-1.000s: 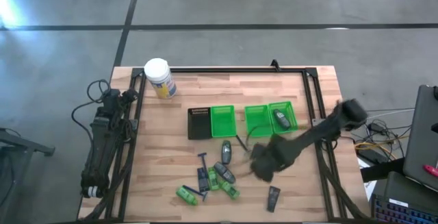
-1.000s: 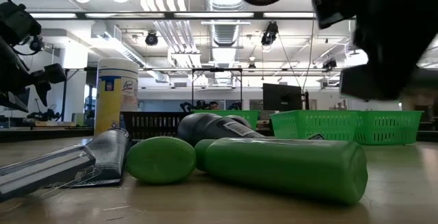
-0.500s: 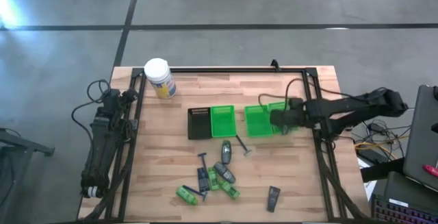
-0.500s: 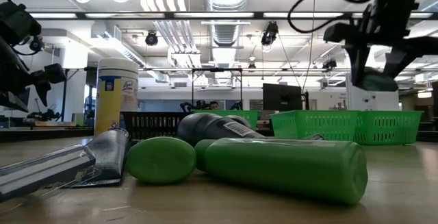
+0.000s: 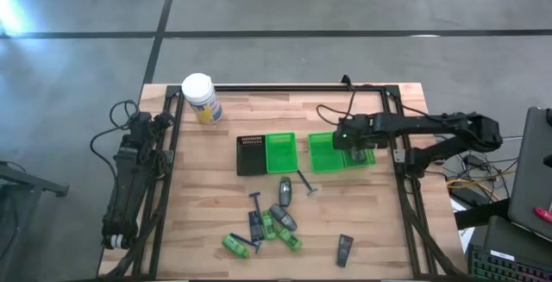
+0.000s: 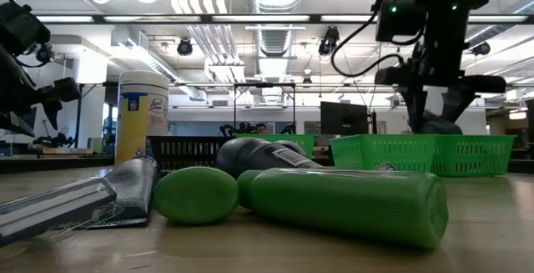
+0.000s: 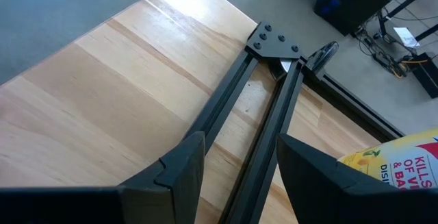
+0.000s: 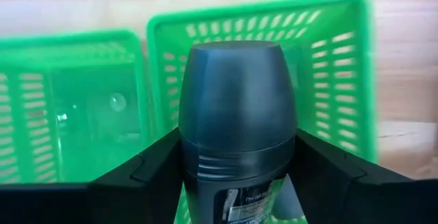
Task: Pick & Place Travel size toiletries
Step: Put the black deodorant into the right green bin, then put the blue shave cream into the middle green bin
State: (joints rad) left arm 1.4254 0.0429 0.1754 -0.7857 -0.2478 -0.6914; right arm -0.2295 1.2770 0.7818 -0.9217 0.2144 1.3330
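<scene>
right gripper [image 5: 357,148] over far-right green tray [image 5: 366,133], jaws closed on dark grey tube [image 8: 237,125] | left gripper [image 7: 236,169] parked far-left, jaws apart, empty | white-lidded jar [image 5: 200,97] far-left | toiletries pile [image 5: 269,222] near-centre on bench [image 5: 198,196]

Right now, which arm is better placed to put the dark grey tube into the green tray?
The right. Its gripper already holds the dark grey tube directly above the rightmost green tray. The left arm lies folded at the table's left edge, away from the trays.
</scene>
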